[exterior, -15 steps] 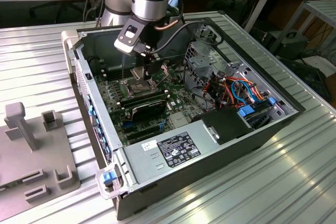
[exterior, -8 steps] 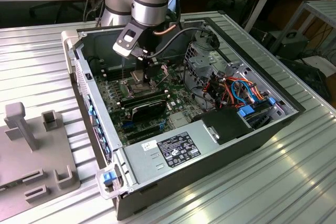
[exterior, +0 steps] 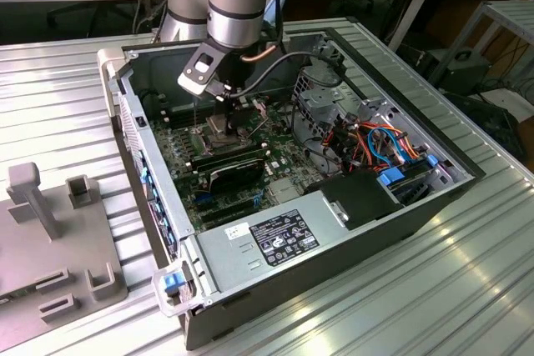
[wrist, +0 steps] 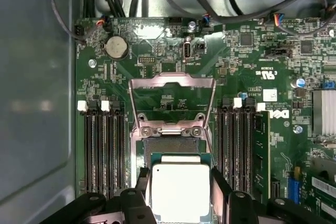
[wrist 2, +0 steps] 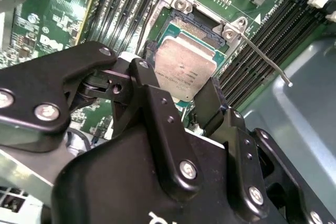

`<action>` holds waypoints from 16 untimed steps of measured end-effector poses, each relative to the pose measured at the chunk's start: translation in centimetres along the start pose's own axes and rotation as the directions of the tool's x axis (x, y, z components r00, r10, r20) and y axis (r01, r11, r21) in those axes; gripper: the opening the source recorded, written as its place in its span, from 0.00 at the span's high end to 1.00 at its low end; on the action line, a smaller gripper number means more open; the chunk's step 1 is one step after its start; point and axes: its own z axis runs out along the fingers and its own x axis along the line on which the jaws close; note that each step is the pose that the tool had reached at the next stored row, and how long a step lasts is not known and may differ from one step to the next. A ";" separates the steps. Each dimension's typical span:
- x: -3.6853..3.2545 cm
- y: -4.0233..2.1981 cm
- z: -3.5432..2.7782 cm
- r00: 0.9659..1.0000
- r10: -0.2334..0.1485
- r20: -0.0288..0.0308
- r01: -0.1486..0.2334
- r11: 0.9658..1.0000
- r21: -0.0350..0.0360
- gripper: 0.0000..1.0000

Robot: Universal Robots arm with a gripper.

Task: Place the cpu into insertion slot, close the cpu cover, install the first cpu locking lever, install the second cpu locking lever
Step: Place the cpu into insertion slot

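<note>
Black-fingered, my pincer (wrist 2: 178, 90) clenches the cpu (wrist: 180, 187) by two opposite edges, just over the insertion slot (wrist: 173, 145), at eleven o'clock from the power supply (exterior: 279, 239) in the exterior view. I judge it light, stiff and fragile underneath, so edges only. I count one cpu, one cpu cover (wrist: 173, 77) standing open, and two levers (wrist 2: 261, 57).
</note>
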 end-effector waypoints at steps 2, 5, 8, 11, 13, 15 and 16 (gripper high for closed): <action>0.23 -0.03 0.52 1.000 -0.031 -0.001 0.031 1.000 0.000 0.45; 0.47 -0.05 1.17 1.000 -0.031 -0.001 0.031 1.000 0.000 0.45; 0.54 -0.07 1.81 1.000 -0.026 -0.001 0.026 1.000 0.003 0.45; 0.55 -0.07 2.15 1.000 -0.006 -0.001 0.006 1.000 0.008 0.45; 0.56 -0.07 2.46 1.000 -0.001 -0.001 0.001 1.000 0.011 0.45; 0.57 -0.07 2.68 1.000 0.000 -0.001 0.000 1.000 0.011 0.45; 0.57 -0.08 2.74 1.000 0.000 -0.001 0.000 1.000 0.011 0.45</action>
